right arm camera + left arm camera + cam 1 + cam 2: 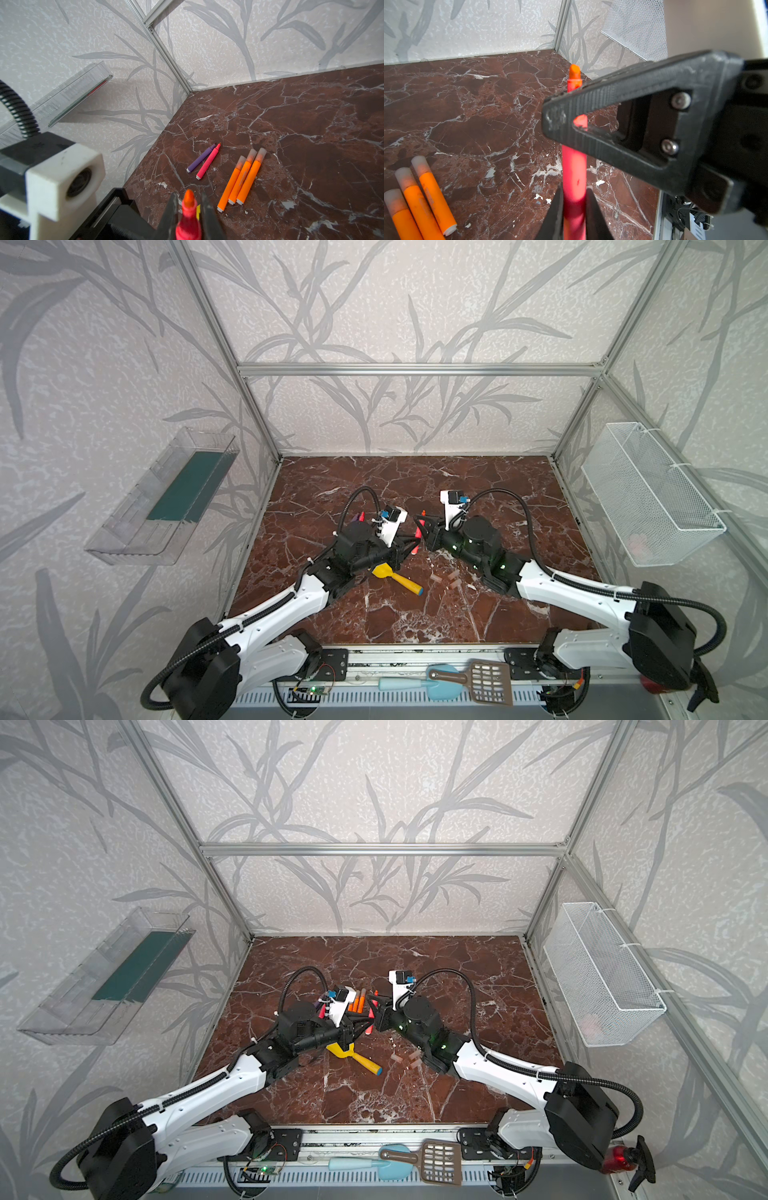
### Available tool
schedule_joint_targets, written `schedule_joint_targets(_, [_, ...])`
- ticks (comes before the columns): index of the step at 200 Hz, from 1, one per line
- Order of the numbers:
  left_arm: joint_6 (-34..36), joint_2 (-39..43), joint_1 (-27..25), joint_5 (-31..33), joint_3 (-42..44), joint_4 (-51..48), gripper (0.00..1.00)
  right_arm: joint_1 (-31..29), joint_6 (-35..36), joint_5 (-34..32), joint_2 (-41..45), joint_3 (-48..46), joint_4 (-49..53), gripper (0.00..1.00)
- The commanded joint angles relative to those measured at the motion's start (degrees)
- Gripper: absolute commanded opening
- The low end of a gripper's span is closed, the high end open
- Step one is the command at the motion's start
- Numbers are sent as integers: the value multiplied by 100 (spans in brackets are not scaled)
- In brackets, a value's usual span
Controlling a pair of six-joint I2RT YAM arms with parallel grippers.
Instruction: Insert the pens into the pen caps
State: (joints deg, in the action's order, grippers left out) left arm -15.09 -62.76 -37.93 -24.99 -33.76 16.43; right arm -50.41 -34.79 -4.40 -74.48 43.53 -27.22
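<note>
A pinkish-red pen (574, 170) with an orange tip (188, 197) hangs above the table between both grippers. My left gripper (574, 187) presses its lower barrel from both sides. My right gripper (188, 195) is shut on it just below the tip. In both top views the grippers (407, 548) (420, 527) meet at mid-table. Three orange pens (243, 178) lie side by side with translucent caps on. A purple pen (200, 159) and a pink pen (207, 164) lie uncapped beside them. Loose pen caps (436, 578) (415, 1060) lie near the right arm.
A yellow toy shovel (397, 577) lies just in front of the left gripper. A wire basket (652, 493) hangs on the right wall and a clear shelf (166, 497) on the left wall. A blue scoop (440, 682) and a brown slotted spatula (486, 680) rest on the front rail.
</note>
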Motion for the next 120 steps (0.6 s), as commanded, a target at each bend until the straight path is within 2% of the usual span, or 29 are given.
schedule_joint_targets(1, [103, 29, -35, 12, -193, 10, 28, -26, -211, 143, 201, -56, -306, 0])
schedule_joint_targets(26, [85, -17, -45, -12, -179, 80, 34, -26, -486, 338, 219, -129, -413, 0])
schedule_joint_targets(76, [85, -78, -78, -3, -184, 112, 35, -30, -714, 361, 189, -317, -724, 0])
schedule_joint_targets(120, [90, -78, -93, 36, -183, 102, 26, -29, -835, 321, 67, -350, -861, 0])
